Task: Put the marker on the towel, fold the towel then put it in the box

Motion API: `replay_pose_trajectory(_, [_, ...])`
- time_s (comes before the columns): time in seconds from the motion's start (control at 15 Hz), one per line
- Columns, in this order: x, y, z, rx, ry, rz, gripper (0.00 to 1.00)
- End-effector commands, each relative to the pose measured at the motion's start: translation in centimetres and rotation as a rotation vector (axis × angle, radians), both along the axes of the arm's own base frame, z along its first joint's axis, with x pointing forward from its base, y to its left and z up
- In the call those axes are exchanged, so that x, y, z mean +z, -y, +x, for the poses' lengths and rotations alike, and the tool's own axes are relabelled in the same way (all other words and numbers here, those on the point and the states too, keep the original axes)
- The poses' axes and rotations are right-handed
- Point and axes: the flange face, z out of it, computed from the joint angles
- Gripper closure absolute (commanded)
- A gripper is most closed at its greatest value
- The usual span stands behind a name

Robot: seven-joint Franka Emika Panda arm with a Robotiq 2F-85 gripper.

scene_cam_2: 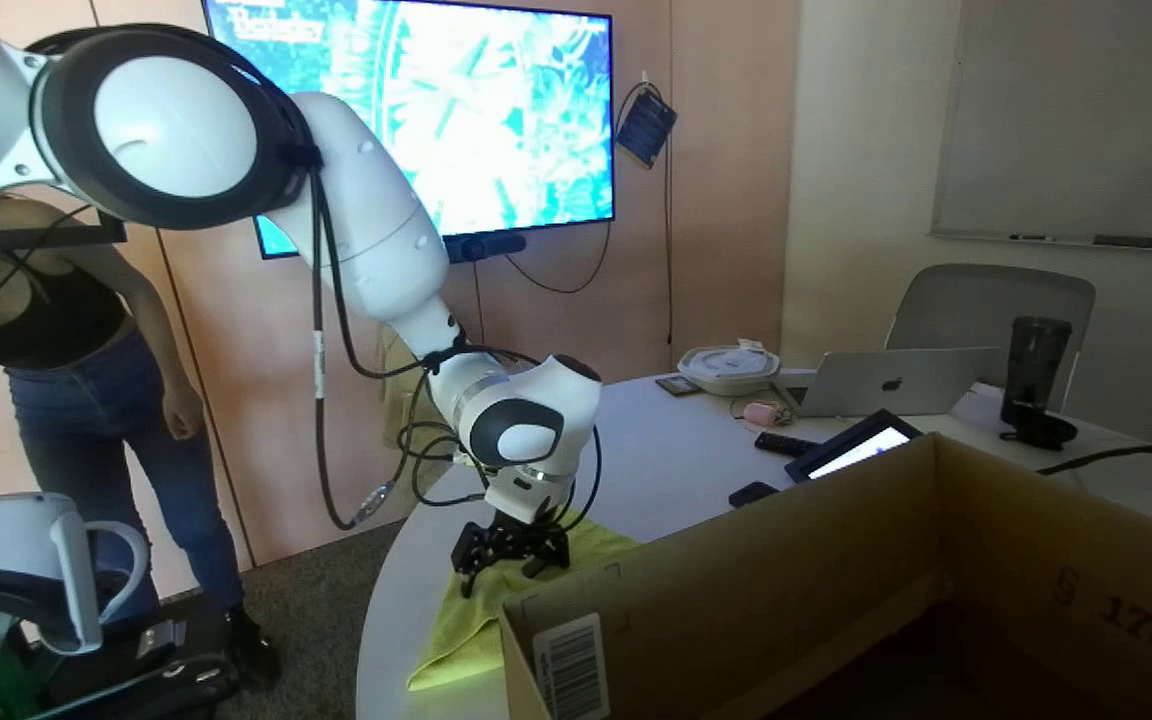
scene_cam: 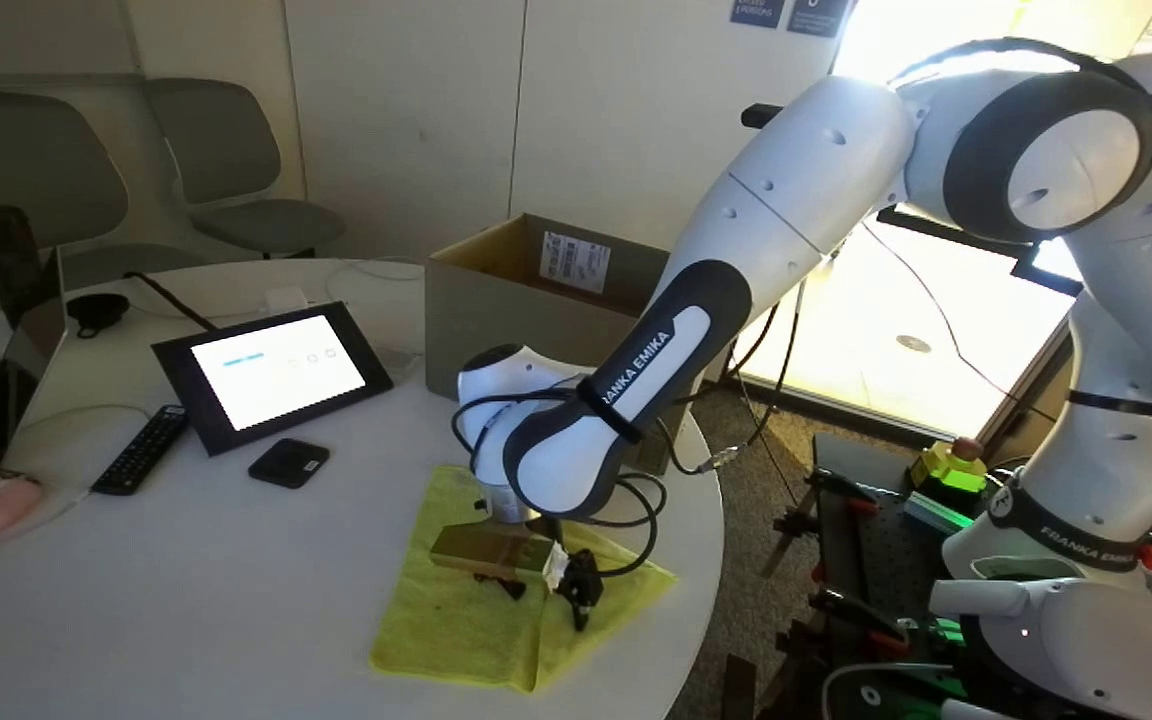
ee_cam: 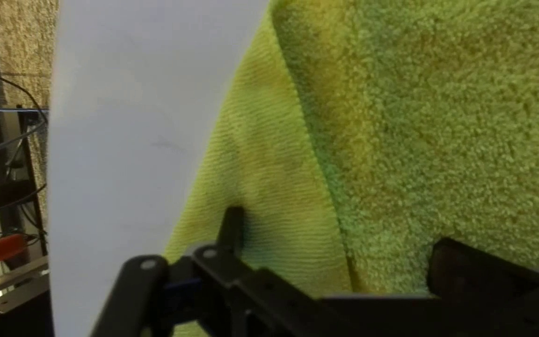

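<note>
- Gripper (ee_cam: 338,234): directed down at the towel (scene_cam: 471,615). The jaws stand wide apart across the edge of a turned-over flap (ee_cam: 269,187), with nothing held. Contact with the towel cannot be confirmed.
- Marker: not identifiable in any view. It may lie under the flap or be screened by the gripper; its position is unverified.
- Risk, failed pick: the towel appears thin and lies low. Jaws that close too high miss it; jaws that catch the flap alone are likely to unfold it.
- Risk, lost marker: if the marker is inside the fold, a one-sided lift could tilt the towel and let it roll out, possibly over the edge of the bench (scene_cam: 186,620).
- Risk, collision: the box (scene_cam: 516,320) stands just beside the towel. Too low a carry could strike its rim and shift it.
- Risk, snag: slack cables (scene_cam_2: 319,355) hang from the arm (scene_cam: 796,170) and could catch on the box.
- Surface: white bench with a rounded edge; towel and box both lie near that edge. A tablet (scene_cam: 276,365), a remote (scene_cam: 143,450) and a small black block (scene_cam: 289,463) rest farther in, well apart from the towel.
- Room: in an exterior view, a person (scene_cam_2: 96,420) stands beyond the bench edge and a lit screen (scene_cam_2: 536,110) hangs behind the arm. Gray chairs (scene_cam: 211,140) stand past the opposite edge.
</note>
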Motion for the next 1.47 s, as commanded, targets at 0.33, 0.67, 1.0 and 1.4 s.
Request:
replay_pose_trajectory(0.33, [-2.0, 3.4, -6.0, -0.104, -0.126, -0.05, 0.0])
replay_pose_trajectory(0.67, [-1.9, 4.1, -7.0, -0.115, -0.151, -0.058, 0.0])
replay_pose_trajectory(1.0, [1.7, 2.7, -5.2, -0.056, -0.072, -0.033, 0.0])
replay_pose_trajectory(1.4, [8.4, -1.6, -1.1, 0.145, 0.068, 0.014, 0.0])
